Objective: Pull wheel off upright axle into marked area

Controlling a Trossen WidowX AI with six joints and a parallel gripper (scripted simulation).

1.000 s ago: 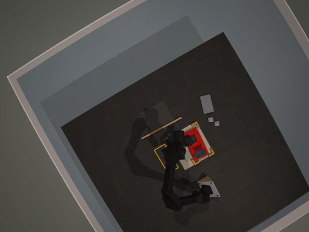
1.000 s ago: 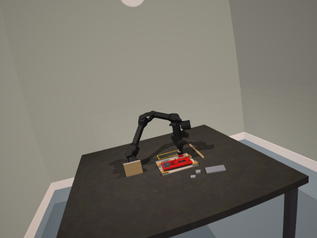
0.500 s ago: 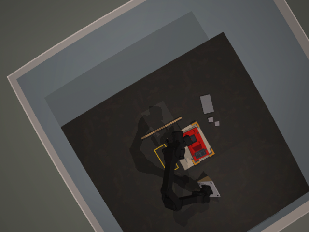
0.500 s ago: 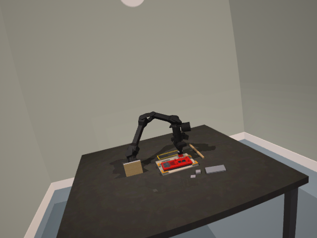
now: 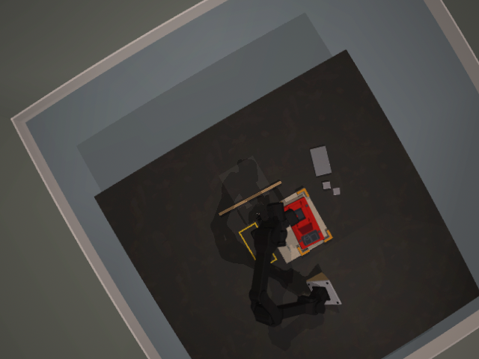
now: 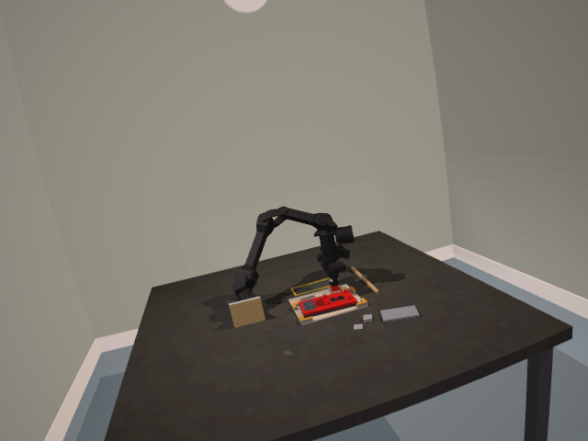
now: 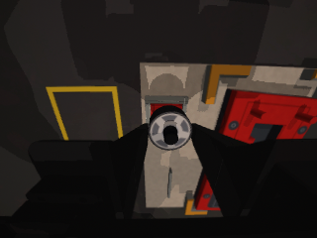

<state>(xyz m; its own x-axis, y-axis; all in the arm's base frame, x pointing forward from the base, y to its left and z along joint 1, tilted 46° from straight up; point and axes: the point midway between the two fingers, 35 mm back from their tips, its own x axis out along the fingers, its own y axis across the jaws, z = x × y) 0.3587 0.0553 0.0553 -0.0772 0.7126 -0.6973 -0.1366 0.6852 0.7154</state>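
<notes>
The wheel [image 7: 158,140], black with a light grey spoked face, sits on the upright axle over a small red block [image 7: 158,107] [image 6: 334,288] on the pale board [image 7: 165,195] [image 5: 287,253]. My gripper [image 7: 168,127] [image 6: 333,283] is shut on the wheel, one finger on each side of it. The axle's tip shows dark in the wheel's middle; the rest of the axle is hidden. The marked area, a yellow outline [image 7: 81,89] [image 5: 247,245] [image 6: 294,290], lies on the table beside the board. In the top view the arm hides the wheel and part of the outline.
A red chassis [image 7: 277,106] [image 5: 301,199] [image 6: 327,306] lies on the board between orange corners. A wooden stick [image 5: 250,198] [image 6: 365,279] lies beyond. A grey slab [image 5: 320,161] [image 6: 400,313] and two small grey blocks lie farther off. A tilted panel [image 6: 246,311] stands by the arm's base.
</notes>
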